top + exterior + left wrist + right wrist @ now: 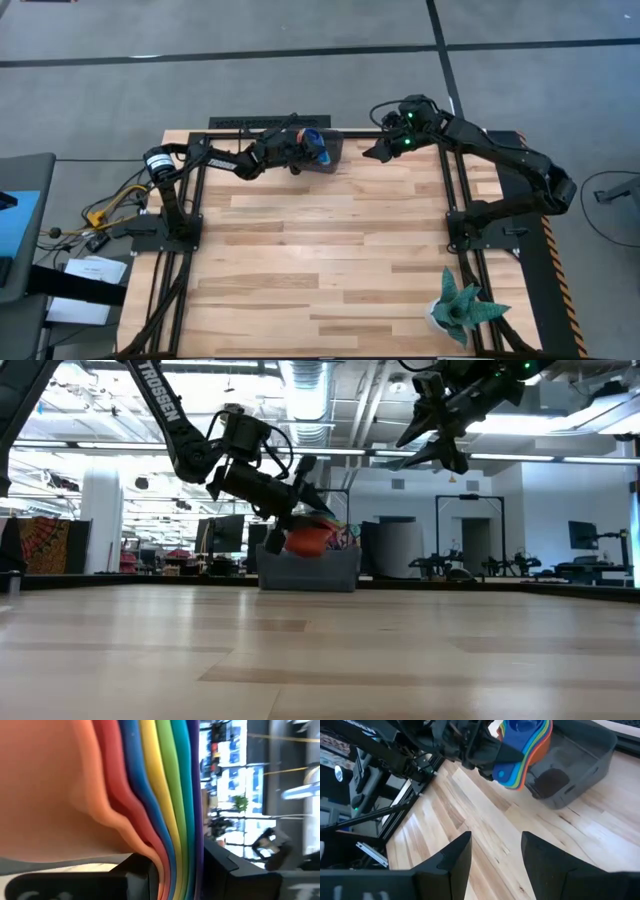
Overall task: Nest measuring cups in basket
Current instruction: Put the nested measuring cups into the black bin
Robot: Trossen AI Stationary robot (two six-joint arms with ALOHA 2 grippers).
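Observation:
My left gripper point(297, 144) is at the table's far edge, shut on a nested stack of measuring cups point(526, 742): orange outermost, then red, blue, yellow, green and light blue, with royal blue innermost. The stack point(309, 538) hangs tilted over the dark grey basket point(310, 572), which stands on its base on the table point(580, 767). Whether the stack touches the basket's rim does not show. My right gripper point(492, 852) is open and raised point(440, 430), to the right of the basket point(335, 155), touching nothing. My left gripper pinches the cups' stacked flat handles point(172, 860) between its two fingers point(135, 872), one on the orange side and one on the royal-blue side. The fingers come slanting down from the table's left, across the handles. The bowls point(530, 740) stick out beside the fingers, tilted, lifted off the table.
A teal spiky plant-like object point(462, 310) stands near the table's near right corner. The bare wooden tabletop point(320, 250) spreads between the arms. Black frame rails run along the far edge point(250, 122) behind the basket.

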